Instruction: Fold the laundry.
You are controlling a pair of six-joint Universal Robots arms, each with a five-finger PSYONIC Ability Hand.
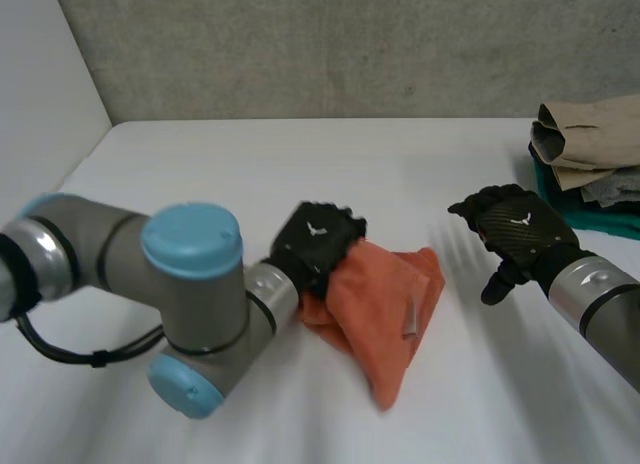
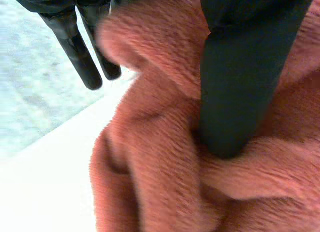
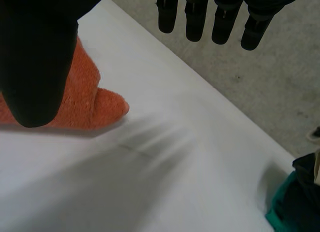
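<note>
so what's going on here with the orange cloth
The robot is working on laundry. Its left hand pinches a bunched orange cloth at its edge on the white table. The right hand hangs open beside the cloth, not touching it. A pile of other clothes sits at the table's right side.

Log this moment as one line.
left hand: pinching orange towel, left side | right hand: open, apart from towel | towel: bunched, not folded | clothes pile: beside right hand
</note>
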